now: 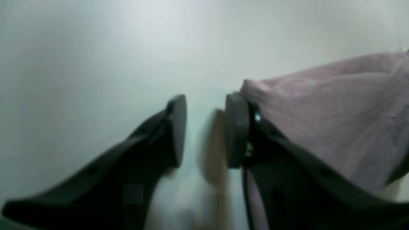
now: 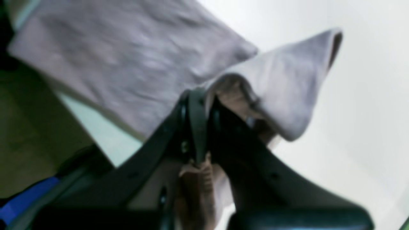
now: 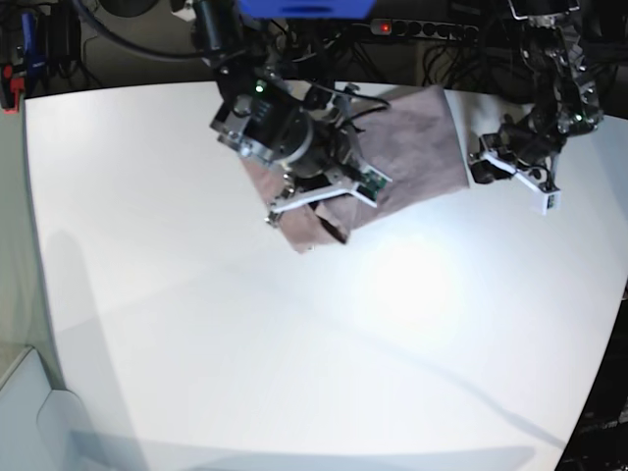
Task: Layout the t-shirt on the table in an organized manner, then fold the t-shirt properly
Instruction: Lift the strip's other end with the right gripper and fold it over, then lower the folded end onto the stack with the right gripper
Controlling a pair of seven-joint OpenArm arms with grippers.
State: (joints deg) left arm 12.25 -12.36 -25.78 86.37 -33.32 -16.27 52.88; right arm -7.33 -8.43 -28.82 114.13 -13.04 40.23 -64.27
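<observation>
The t-shirt (image 3: 422,137), a dusty pink cloth, lies partly folded at the far middle of the white table (image 3: 294,343). My right gripper (image 2: 199,105) is shut on a lifted fold of the t-shirt (image 2: 281,83), held well above the table (image 2: 367,95); in the base view this gripper (image 3: 329,211) sits over the shirt's near left corner. My left gripper (image 1: 206,127) stands open with only bare table (image 1: 96,64) between its fingers. The t-shirt (image 1: 335,121) lies against the outside of its right finger. In the base view that gripper (image 3: 481,165) is beside the shirt's right edge.
Cables and a power strip (image 3: 422,27) run behind the table's far edge. The table's curved edge drops off at the near right and at the left. In the right wrist view the floor (image 2: 25,127) shows past the table edge.
</observation>
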